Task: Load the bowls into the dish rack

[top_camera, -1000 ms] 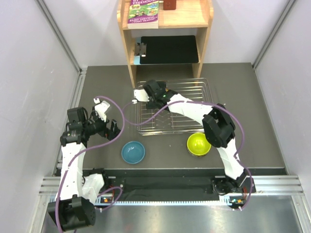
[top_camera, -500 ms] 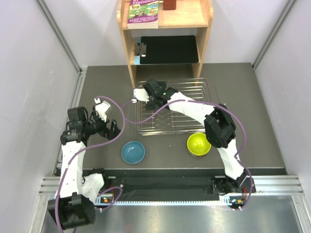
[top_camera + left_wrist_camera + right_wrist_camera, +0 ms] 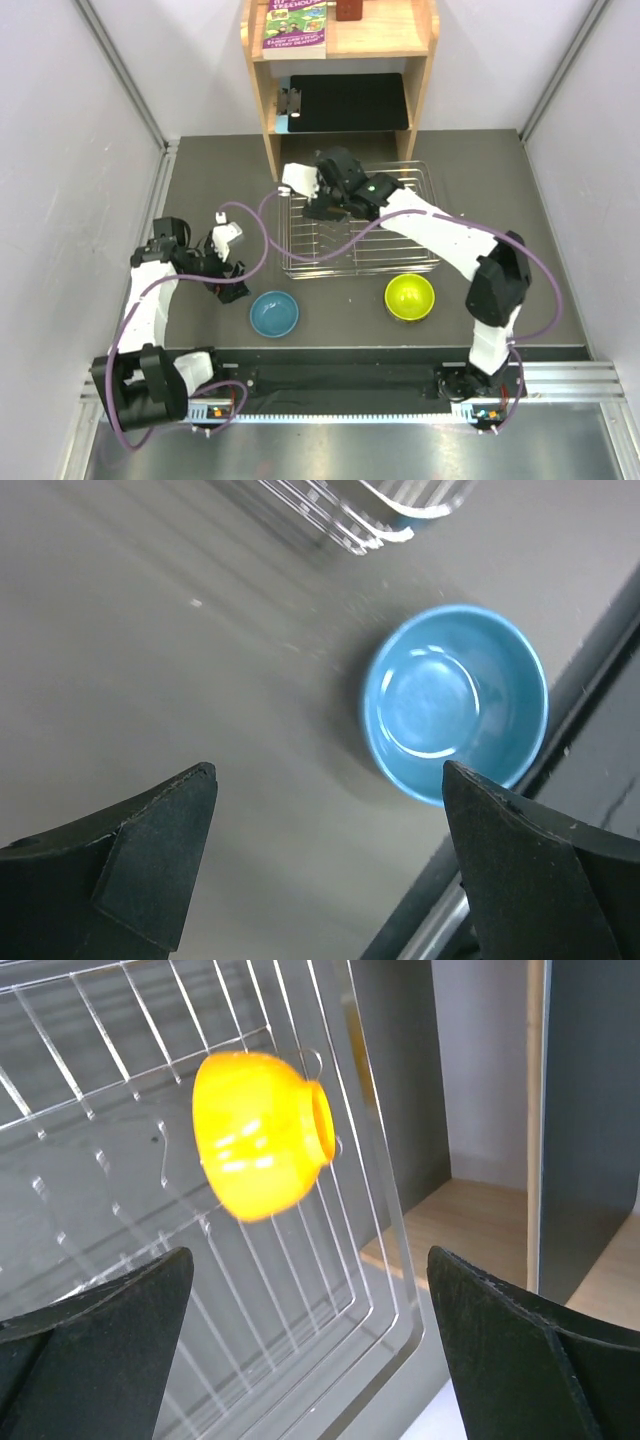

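Pickup is being lined up: left gripper [image 3: 325, 780] is hovering spread wide near the blue bowl [image 3: 455, 702], just outside the rack [image 3: 400, 255], likely needing to drop onto its rim. Right gripper [image 3: 310, 1260] is hanging released over the orange bowl [image 3: 262, 1135] in the rack.

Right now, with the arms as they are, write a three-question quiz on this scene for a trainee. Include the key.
1. True or false: the blue bowl sits inside the dish rack.
2. Which bowl lies on the rack's wires in the right wrist view? A. orange bowl B. white bowl C. pinkish bowl
3. In the top view, how many bowls stand on the table outside the rack?

Key:
1. False. It stands on the table, off the rack's near-left corner.
2. A.
3. Two: the blue one and the lime-green bowl.
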Motion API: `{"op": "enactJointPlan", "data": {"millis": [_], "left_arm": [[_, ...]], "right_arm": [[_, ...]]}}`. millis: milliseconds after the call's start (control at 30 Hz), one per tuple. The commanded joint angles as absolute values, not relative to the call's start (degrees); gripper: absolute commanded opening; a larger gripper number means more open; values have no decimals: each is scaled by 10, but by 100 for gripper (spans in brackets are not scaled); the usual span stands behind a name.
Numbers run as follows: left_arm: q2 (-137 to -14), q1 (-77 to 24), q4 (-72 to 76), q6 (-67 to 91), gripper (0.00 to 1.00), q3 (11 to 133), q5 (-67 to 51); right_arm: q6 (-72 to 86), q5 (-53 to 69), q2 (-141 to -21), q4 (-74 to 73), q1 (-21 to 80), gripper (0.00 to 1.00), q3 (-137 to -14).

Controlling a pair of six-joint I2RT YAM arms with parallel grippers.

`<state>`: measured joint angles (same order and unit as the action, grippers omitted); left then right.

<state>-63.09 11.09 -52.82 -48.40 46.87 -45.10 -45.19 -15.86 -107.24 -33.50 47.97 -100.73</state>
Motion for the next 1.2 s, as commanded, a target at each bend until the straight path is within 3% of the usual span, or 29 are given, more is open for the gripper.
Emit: {"op": "enactJointPlan", "data": {"millis": [0,633,833,1033,1167], "left_arm": [[-655,105,-595,-565,98,483,-445],[-732,-62,-473,-437,90,429,-318],[-779,-74,-461,-430,65,434,-321],[-796,-83,-447,-424,60,432,-320],[-804,-91,-448,-423,42,432,-321]], "right_arm": [[-412,-130,-977,-314,490,100,-950],[-403,-101,-750,-262,458,100,-730],[-388,-75,-694,-252,421,100,-680],[-372,-57,-642,-246,393,100,-643],[-362,-54,-620,-239,384,100,-625]]}}
